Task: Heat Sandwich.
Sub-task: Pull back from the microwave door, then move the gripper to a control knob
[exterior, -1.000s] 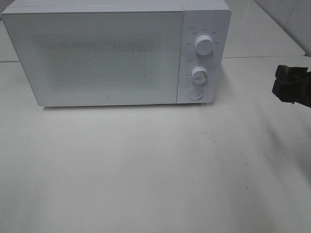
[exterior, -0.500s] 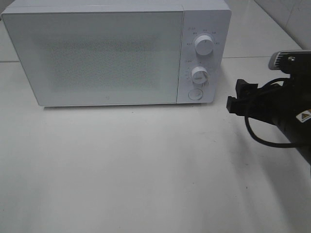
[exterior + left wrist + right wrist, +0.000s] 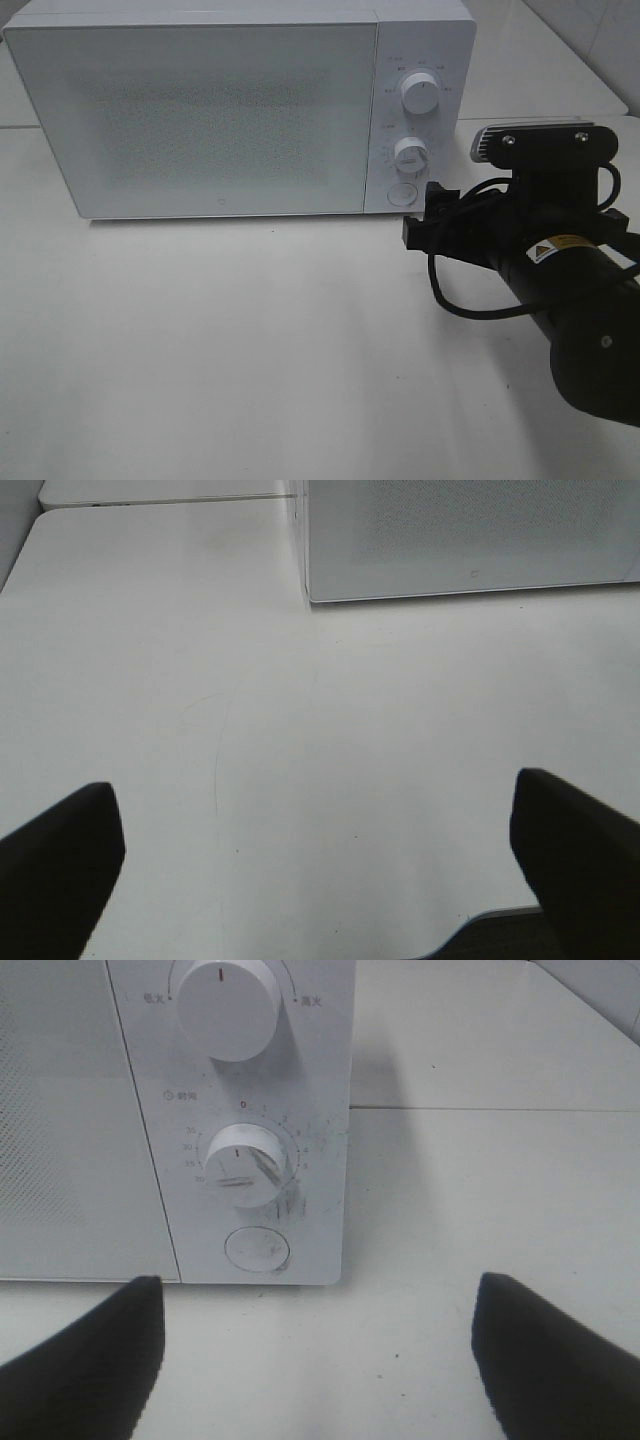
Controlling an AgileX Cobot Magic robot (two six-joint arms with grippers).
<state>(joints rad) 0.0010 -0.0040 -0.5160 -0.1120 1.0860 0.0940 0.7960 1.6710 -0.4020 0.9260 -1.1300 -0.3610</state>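
The sandwich is out of view in every frame. A white microwave stands at the back of the table with its door shut. My right gripper hovers open just in front of the control panel, close to the round door button. The right wrist view looks past the open right gripper at that button, the timer knob and the power knob. In the left wrist view my left gripper is open over bare table, with the microwave's lower corner further off. Nothing is held.
A white tabletop spreads in front of the microwave. A seam between table surfaces runs behind the right arm. The right arm's black body and cable fill the right side.
My right arm has swung in from the right edge toward the microwave's control panel, its gripper staying open. The microwave and the left gripper have not moved.
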